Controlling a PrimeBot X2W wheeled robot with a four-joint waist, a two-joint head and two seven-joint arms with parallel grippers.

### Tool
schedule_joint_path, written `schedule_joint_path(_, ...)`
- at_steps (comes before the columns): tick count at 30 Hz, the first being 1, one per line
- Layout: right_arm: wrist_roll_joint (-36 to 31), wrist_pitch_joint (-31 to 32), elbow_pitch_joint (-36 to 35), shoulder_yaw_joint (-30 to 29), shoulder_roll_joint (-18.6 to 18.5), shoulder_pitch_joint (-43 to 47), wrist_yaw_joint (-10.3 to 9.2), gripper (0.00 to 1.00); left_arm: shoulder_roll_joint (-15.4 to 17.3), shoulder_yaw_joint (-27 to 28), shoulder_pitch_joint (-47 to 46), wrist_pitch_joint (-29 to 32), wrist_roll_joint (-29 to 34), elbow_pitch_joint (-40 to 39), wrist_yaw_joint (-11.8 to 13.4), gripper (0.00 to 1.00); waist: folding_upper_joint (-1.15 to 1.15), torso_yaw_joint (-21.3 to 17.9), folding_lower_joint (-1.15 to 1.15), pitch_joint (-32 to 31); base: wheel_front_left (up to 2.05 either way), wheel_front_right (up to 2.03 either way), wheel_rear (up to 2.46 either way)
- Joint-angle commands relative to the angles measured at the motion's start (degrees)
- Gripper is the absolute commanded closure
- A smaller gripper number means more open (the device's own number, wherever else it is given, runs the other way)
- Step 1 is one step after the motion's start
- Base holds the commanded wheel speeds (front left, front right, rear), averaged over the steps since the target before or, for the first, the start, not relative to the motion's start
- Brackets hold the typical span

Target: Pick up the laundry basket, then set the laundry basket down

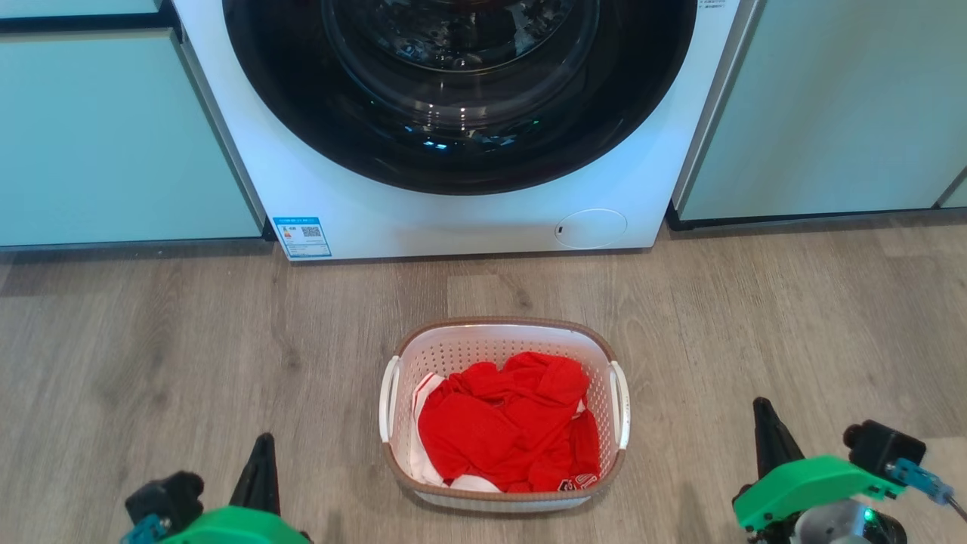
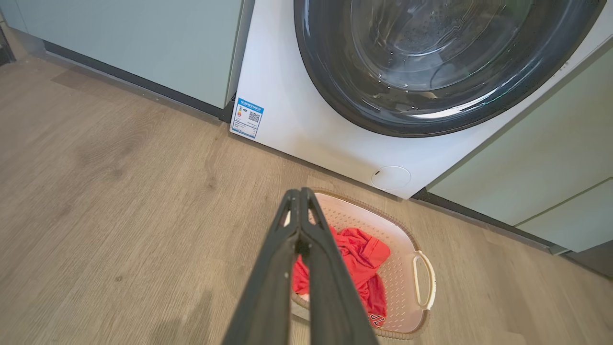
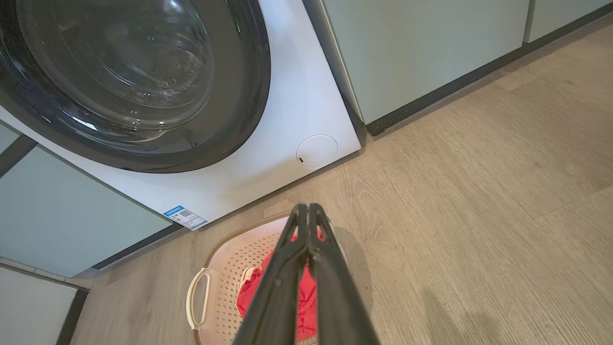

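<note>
Head view gives us the laundry basket (image 1: 483,349) standing on the wooden floor (image 1: 189,340), centred in front of us and near the white washing machine (image 1: 468,219), with a strip of bare floor between the two. We see its brown rim, its perforated white walls and a white handle on each short side. Red clothing (image 1: 502,427) with some white trim lies crumpled inside it, covering most of the bottom.

Our left pincer (image 1: 263,449) sits at the lower left, well apart from the basket, its two dark fingers pressed together into one point and gripping nothing. Our right pincer (image 1: 763,419) sits at the lower right, also well apart from the basket, fingers together and empty.

In the left wrist view we look along the joined fingers toward the basket, and its far handle shows white beyond the red cloth. In the right wrist view the joined fingers overlap the basket's rim in the picture, and the opposite handle shows to their left.

The machine's round dark door is closed, a blue label (image 1: 302,236) sits at its lower left corner, and pale green cabinets (image 1: 113,136) flank it.
</note>
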Motion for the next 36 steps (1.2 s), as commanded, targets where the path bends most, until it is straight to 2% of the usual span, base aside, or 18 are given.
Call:
schedule_joint_path(1,2.11,0.37,-2.17,-0.27,-0.9,-2.98,0.11,1.0,0.68,1.57,-3.13,0.45,-2.16,-1.6,-0.38,1.0,0.0,0.0,0.0,0.0,0.0,0.0,0.0)
schedule_joint_path(36,23.36,5.69,-3.43,-2.79,-1.33,-4.64,0.22,1.0,0.92,4.86,-7.41,5.69,-25.53,-1.0,-2.83,1.0,0.0,0.01,0.0,-0.05,0.0,0.0,0.0)
